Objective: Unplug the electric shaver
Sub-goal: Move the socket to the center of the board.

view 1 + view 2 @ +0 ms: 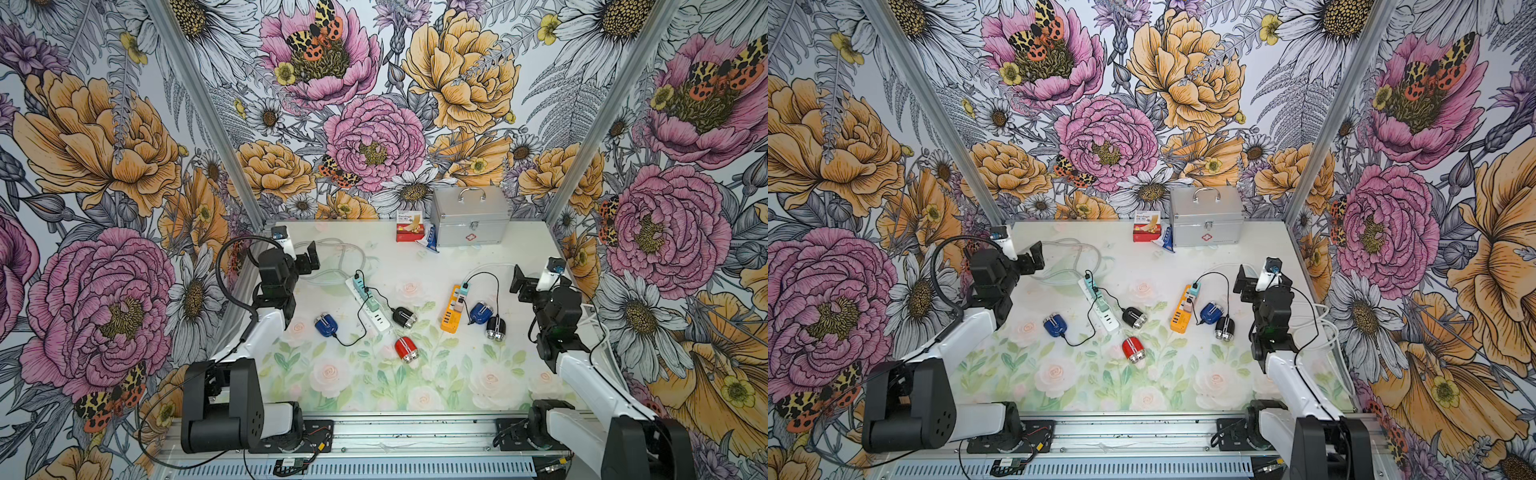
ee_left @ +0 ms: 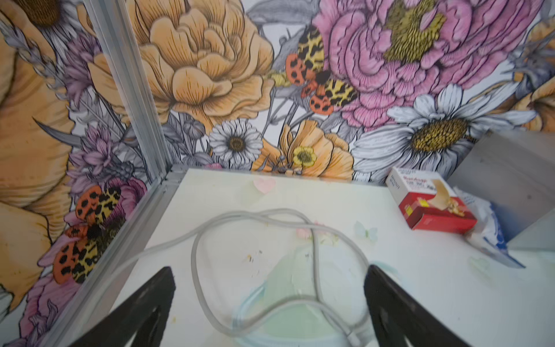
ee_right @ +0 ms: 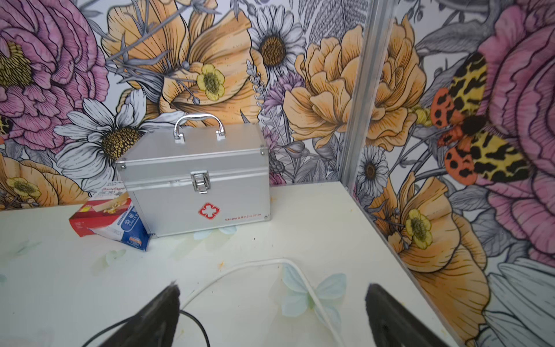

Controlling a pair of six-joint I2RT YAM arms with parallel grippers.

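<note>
Lying nearest the robot base, a red shaver point(image 1: 406, 350) sits just on the near side of the white power strip point(image 1: 368, 305), and no cord shows on it. A blue shaver point(image 1: 325, 325) lies left of the strip and a black shaver point(image 1: 404, 317) just beside its right edge. Thin black cords point(image 1: 349, 344) lead from both to teal adapters point(image 1: 360, 286) on the strip's far half.

I judge these shavers light and smooth, so they can slip. The cord is limp, so the stiff adapter body is the better place to pinch, though the light strip may lift with it.

Beyond the strip's far end, to the left, the left gripper point(image 2: 268, 279) hangs with fingers spread wide and empty. The right gripper point(image 3: 270, 291), well right of the strip, is the same.

Which shaver is meant I cannot tell: a second blue shaver point(image 1: 481, 312), right of the strip, is also corded, to an orange strip point(image 1: 452, 311). Neither wrist view shows any shaver.
</note>
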